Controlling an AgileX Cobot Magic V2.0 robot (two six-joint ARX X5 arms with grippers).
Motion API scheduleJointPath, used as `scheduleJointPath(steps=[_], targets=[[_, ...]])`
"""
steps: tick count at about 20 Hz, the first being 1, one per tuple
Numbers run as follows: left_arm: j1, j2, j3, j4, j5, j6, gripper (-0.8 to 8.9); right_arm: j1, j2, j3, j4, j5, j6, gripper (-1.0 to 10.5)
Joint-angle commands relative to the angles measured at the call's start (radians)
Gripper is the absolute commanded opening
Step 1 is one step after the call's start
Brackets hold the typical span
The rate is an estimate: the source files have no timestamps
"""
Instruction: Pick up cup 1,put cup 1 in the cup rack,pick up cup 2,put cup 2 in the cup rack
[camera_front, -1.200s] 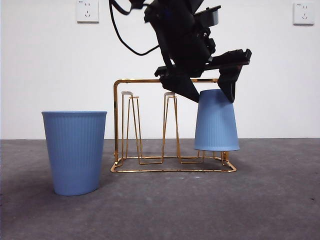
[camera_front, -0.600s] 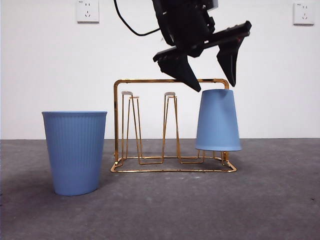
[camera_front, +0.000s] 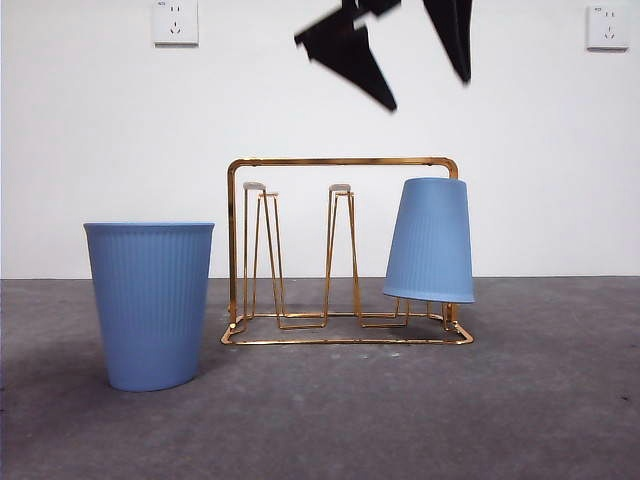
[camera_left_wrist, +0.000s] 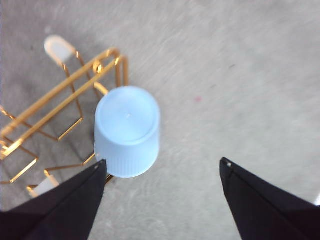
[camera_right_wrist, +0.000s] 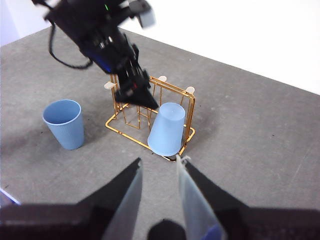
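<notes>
A blue cup (camera_front: 432, 240) hangs upside down on the right end prong of the gold wire cup rack (camera_front: 340, 160), slightly tilted. My left gripper (camera_front: 428, 92) is open high above it, touching nothing. The left wrist view looks down on that cup's base (camera_left_wrist: 127, 130) beside the rack (camera_left_wrist: 60, 100), with the left gripper (camera_left_wrist: 164, 161) holding nothing between its spread jaws. A second blue cup (camera_front: 150, 300) stands upright on the table left of the rack. From high up, my right gripper (camera_right_wrist: 159, 161) looks over the rack (camera_right_wrist: 175, 90), both cups (camera_right_wrist: 167, 130) (camera_right_wrist: 64, 122) and the left arm (camera_right_wrist: 115, 45); it is nearly closed and empty.
The grey table (camera_front: 540, 400) runs back to a white wall with two sockets (camera_front: 175, 20). Two other rack prongs (camera_front: 262, 250) stand bare.
My left gripper has risen at a slant away from the upside-down cup, jaws still spread. The cup stays on the rack and has swung slightly to a tilt.
</notes>
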Motion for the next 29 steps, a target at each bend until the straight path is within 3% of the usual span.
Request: scheduleJointPath(steps=[1,4,10,14,16,19,29], targets=[[-0.005,-0.069,0.026,-0.009,0.008,0.002,3.82,0.0,0.011,-0.003,0.015,0.003,0.016,1.2],[-0.005,-0.197,0.026,-0.028,0.006,0.003,3.81,0.0,0.049,-0.003,0.034,-0.017,0.026,1.2],[-0.004,-0.468,0.026,-0.179,-0.059,0.013,3.77,0.0,0.247,-0.003,0.183,-0.208,0.038,1.3],[-0.004,-0.619,0.024,-0.343,-0.206,0.004,3.77,0.0,0.455,-0.003,0.276,-0.338,0.037,1.4],[-0.005,-0.698,-0.012,-0.342,-0.215,-0.006,3.76,0.0,0.57,-0.003,0.338,-0.404,0.038,1.4],[-0.004,-0.833,-0.139,-0.342,-0.277,-0.034,3.77,0.0,0.736,-0.003,0.452,-0.509,0.043,3.2],[-0.005,-1.123,-0.508,-0.333,-0.406,-0.121,3.77,0.001,1.017,-0.003,0.634,-0.518,0.096,3.2]])
